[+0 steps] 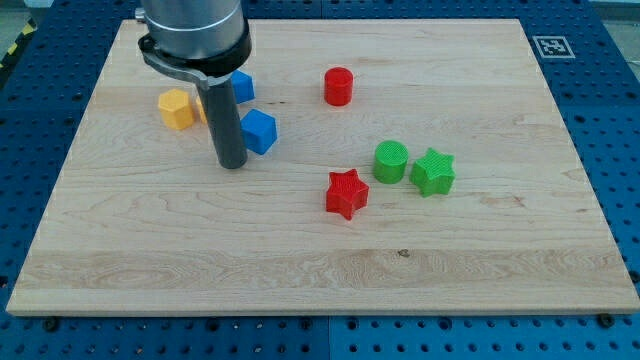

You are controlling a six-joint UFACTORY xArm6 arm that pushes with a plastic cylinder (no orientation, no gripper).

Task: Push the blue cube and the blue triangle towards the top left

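Camera view shows the tip (232,165) set down on the board (330,270), just left of and slightly below the blue cube (259,131), close to it though contact cannot be told. No fingers exist on this rod, so nothing is gripped and only pushing is possible. The blue triangle (241,86) is partly hidden behind the rod, above the cube and near the view's top left; its shape is hard to confirm. A yellow block (176,109) lies left of the rod, with a second yellow piece mostly hidden. Both blue blocks are judged light, rigid plastic that slides easily on smooth wood and may rotate if struck off-centre. Contact is best made on the cube's lower-right face, through its middle, so the tip must first be brought round it. The red cylinder (339,86), red star (346,193), green cylinder (391,161) and green star (433,172) lie well apart to the right.
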